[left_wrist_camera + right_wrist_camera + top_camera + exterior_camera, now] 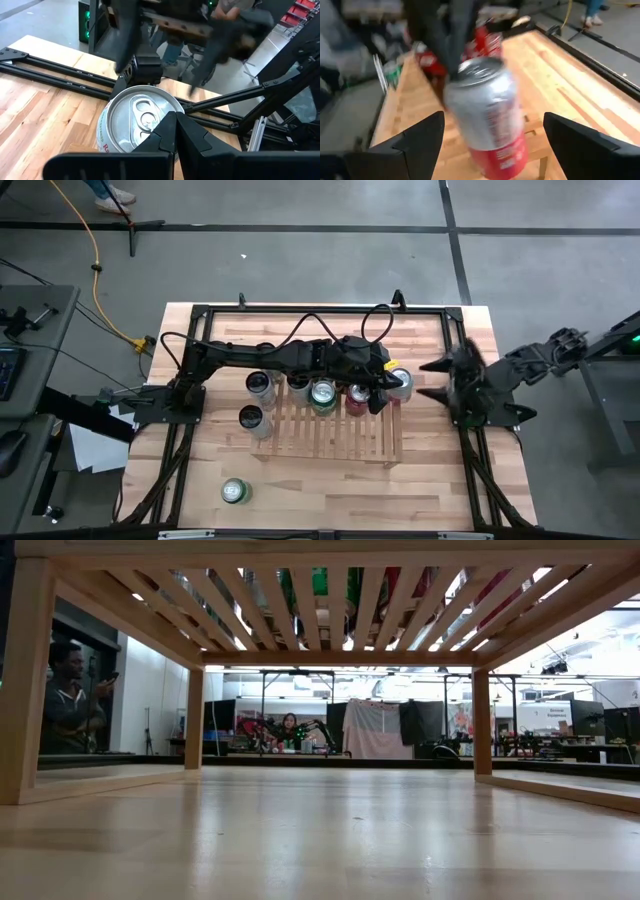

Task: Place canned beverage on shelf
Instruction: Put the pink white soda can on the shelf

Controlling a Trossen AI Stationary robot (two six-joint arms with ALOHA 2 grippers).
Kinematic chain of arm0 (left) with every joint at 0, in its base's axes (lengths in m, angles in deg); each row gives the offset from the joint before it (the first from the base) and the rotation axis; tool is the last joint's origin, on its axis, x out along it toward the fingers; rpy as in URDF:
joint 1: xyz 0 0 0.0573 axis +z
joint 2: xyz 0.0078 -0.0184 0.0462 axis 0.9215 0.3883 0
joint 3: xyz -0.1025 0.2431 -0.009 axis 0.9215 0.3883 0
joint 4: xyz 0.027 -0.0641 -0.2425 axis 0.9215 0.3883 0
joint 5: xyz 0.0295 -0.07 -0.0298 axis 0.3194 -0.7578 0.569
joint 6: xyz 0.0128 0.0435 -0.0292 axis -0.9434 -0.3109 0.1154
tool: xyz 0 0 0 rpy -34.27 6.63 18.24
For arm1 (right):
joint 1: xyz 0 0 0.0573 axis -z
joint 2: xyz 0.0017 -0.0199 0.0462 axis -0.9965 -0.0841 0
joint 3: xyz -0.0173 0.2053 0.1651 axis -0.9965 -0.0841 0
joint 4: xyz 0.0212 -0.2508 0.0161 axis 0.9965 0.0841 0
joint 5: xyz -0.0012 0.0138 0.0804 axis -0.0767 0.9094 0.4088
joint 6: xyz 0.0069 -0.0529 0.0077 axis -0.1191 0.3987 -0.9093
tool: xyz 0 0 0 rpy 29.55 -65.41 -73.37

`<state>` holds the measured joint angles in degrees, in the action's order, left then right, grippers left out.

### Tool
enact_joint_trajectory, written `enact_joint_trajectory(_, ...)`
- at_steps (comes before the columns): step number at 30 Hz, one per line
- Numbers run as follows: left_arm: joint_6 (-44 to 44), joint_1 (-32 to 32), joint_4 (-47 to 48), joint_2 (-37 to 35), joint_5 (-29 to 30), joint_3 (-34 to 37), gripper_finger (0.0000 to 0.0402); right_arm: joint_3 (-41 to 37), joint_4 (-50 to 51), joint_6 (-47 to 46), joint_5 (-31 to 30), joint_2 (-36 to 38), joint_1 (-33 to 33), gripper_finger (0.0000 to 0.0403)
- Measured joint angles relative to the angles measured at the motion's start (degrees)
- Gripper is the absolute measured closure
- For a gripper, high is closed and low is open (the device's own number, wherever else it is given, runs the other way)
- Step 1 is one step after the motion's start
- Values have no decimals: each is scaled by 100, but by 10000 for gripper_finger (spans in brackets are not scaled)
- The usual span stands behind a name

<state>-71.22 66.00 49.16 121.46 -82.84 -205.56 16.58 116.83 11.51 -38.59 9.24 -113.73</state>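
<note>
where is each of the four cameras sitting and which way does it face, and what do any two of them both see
High view: overhead, straight down on the table; both arms show, left gripper at the shelf, right gripper open beside it.
Low view: at tabletop height under the shelf slats, facing the room; no arm visible.
Left wrist view: looks past its shut fingers down at a silver can.
Right wrist view: between its open fingers, facing that can.
Shared: both wrist views see the same can, at the shelf's corner in the high view.

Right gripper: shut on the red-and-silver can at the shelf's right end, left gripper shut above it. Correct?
Not quite. The right gripper is open and clear of the can, per the right wrist view. The left gripper, shut, is above the can at the shelf's right end.
</note>
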Motion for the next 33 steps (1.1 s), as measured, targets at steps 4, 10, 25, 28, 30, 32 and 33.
enact_joint_trajectory(4,-2,0,0,-7,7,-1,401,318,85,347,418,-685,0,80)
enact_joint_trajectory(10,-12,7,2,-15,22,0,401,596,410,241,-252,-1320,2,81)
enact_joint_trajectory(25,-11,7,0,-15,31,-1,401,613,117,-160,-1004,-1980,4,81)
enact_joint_trajectory(28,-15,7,0,-15,32,0,401,613,116,-280,-1075,-2054,4,81)
enact_joint_trajectory(30,-16,7,0,-15,46,-1,402,613,116,-296,-1093,-2076,3,86)
enact_joint_trajectory(32,-17,12,7,-25,50,-10,401,613,123,-328,-1108,-2067,2,97)
enact_joint_trajectory(33,-19,32,114,-66,46,-52,401,613,126,-327,-1104,-2045,2,104)
